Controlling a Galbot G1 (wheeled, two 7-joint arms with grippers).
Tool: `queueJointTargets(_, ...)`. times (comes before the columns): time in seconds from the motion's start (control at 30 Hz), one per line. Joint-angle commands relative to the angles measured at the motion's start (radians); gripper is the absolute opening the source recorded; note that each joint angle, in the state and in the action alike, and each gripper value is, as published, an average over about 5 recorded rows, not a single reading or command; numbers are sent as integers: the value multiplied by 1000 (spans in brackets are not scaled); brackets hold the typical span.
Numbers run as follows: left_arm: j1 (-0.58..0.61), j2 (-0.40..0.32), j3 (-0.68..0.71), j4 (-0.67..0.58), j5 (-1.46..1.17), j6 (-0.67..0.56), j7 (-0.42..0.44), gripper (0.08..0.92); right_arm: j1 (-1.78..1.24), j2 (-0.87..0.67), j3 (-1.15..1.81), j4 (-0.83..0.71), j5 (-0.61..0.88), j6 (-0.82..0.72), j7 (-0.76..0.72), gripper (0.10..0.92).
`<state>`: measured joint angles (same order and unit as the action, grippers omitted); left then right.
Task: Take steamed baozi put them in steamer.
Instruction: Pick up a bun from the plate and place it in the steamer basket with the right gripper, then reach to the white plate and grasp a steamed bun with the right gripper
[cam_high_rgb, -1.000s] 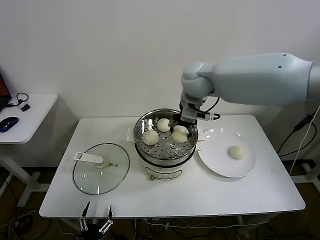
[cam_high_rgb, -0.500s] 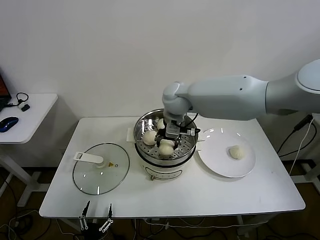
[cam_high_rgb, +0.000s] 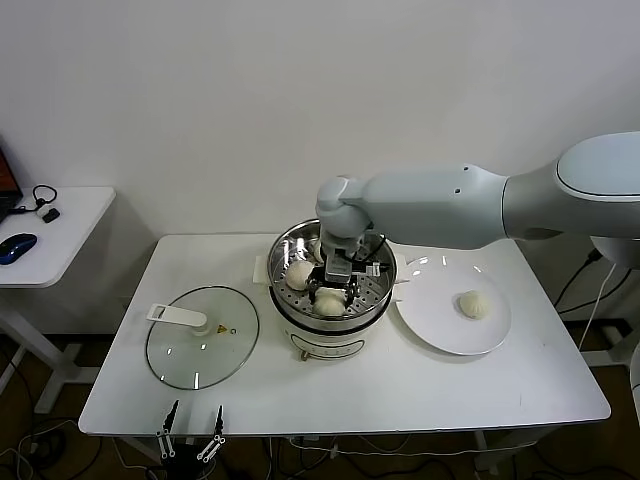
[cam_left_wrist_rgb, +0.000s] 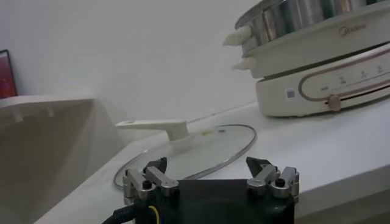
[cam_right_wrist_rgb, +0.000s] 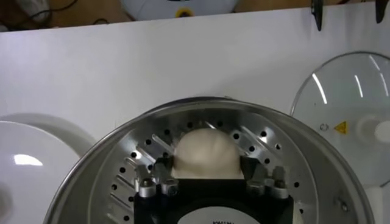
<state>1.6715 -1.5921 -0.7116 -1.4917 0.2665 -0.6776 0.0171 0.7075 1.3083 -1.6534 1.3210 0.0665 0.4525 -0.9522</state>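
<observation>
The steamer (cam_high_rgb: 300, 338) stands mid-table, a shiny pot with a perforated tray on a cream base. My right gripper (cam_high_rgb: 335, 284) reaches down into it. In the right wrist view a cream steamed baozi (cam_right_wrist_rgb: 206, 153) rests on the tray (cam_right_wrist_rgb: 131, 155) between the spread fingers (cam_right_wrist_rgb: 161, 172), and the gripper (cam_right_wrist_rgb: 206, 169) is open around it. Another baozi (cam_high_rgb: 299, 272) lies to its left, and a third is partly hidden behind the wrist. One more baozi (cam_high_rgb: 472, 304) sits on the white plate (cam_high_rgb: 440, 330). My left gripper (cam_high_rgb: 192, 440) is parked at the table's front edge, open (cam_left_wrist_rgb: 207, 168).
A round glass lid (cam_high_rgb: 202, 348) with a white handle lies flat left of the steamer, close to its base (cam_left_wrist_rgb: 317, 79). A side table (cam_high_rgb: 50, 225) with a mouse stands at far left. The lid (cam_right_wrist_rgb: 347, 103) also shows in the right wrist view.
My right gripper carried a baozi from the steamer's back right to the front middle of the tray and lowered it. Its fingers have spread apart.
</observation>
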Motion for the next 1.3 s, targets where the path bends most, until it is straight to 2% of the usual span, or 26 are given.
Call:
queueJointTargets(0.03,1,1,1,-1,0,-1,1,823,10,8,-8,-12,23,14,-13,783)
queueJointTargets(0.2,3,1,4,-6,2,-1,1,823,57,-2,-23,-9,59,39,-30,821)
queueJointTargets(0.5,5,6,7,-15,6,-1,2,823,139,-11,-35,-90,78,141,-72,823)
queueJointTargets(0.7,10,6,8,-17,7,-3,2,823,203,-12,-77,-166,145,233,-113,823)
queueJointTargets(0.87,13,5,7,-18,9,-6,1,823,254,-43,-134,-195,198,246,-142,823)
queueJointTargets(1.03,15,6,6,-18,10,-7,1,823,322,-123,-231,-170,236,145,-158,823)
queueJointTargets(1.3,12,6,6,-9,19,-10,0,823,375,-284,-421,-123,320,-233,-147,823)
